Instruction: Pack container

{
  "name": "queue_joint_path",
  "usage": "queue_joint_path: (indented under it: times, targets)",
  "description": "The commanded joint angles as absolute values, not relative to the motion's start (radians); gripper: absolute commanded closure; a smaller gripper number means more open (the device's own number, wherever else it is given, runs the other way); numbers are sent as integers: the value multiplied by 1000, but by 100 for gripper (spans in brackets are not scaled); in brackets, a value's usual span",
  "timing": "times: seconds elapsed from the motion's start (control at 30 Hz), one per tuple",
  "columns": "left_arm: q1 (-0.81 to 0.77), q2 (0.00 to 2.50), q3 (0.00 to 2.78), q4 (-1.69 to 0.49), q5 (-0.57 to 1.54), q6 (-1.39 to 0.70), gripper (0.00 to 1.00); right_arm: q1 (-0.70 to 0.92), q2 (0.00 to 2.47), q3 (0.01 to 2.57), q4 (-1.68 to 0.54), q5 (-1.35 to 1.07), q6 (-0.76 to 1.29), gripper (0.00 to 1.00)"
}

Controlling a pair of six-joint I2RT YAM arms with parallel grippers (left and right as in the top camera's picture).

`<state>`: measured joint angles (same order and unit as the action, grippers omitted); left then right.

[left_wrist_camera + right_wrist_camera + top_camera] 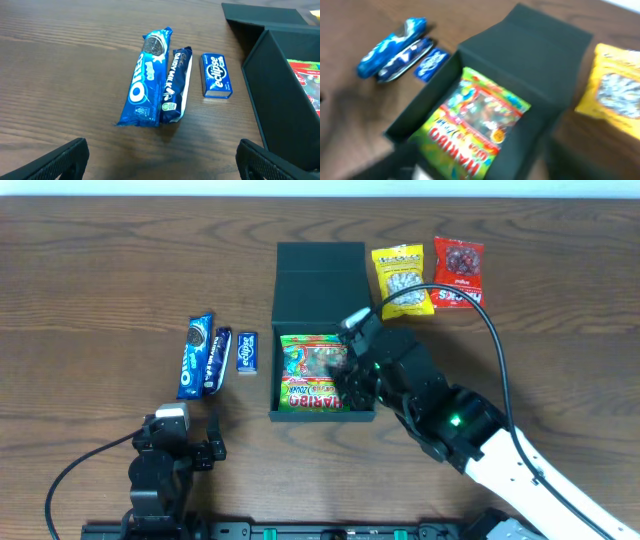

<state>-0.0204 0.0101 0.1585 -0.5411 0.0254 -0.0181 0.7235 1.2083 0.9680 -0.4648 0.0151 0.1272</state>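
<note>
The container [321, 305] is a dark box in the table's middle, its flap lid lying open at the back. A green Haribo bag [312, 375] lies flat inside it. My right gripper [347, 383] hovers over the box's right half. In the blurred right wrist view its fingers stand wide apart either side of the Haribo bag [475, 120], so my right gripper [480, 167] is open above it. Near the front edge at the left, my left gripper [181, 446] is open over bare wood. Its fingers [60, 162] hold nothing, and my left gripper [162, 160] faces the snacks.
Left of the box lie an Oreo pack [195, 356], a Dairy Milk bar [217, 361] and a small Eclipse box [247, 352]. Behind the box to the right are a yellow packet [402, 281] and a red packet [459, 272]. A black cable arcs over the right side.
</note>
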Motion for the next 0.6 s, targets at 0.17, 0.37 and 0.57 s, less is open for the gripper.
queue_joint_path:
  times: [0.17, 0.37, 0.57]
  targets:
    - [-15, 4, 146, -537, 187, -232, 5, 731, 1196, 987, -533, -290, 138, 1]
    - [-15, 4, 147, -506, 307, -615, 5, 731, 1196, 987, -536, -384, 197, 1]
    - [-15, 4, 148, -283, 498, -622, 5, 731, 1197, 987, -544, -395, 194, 1]
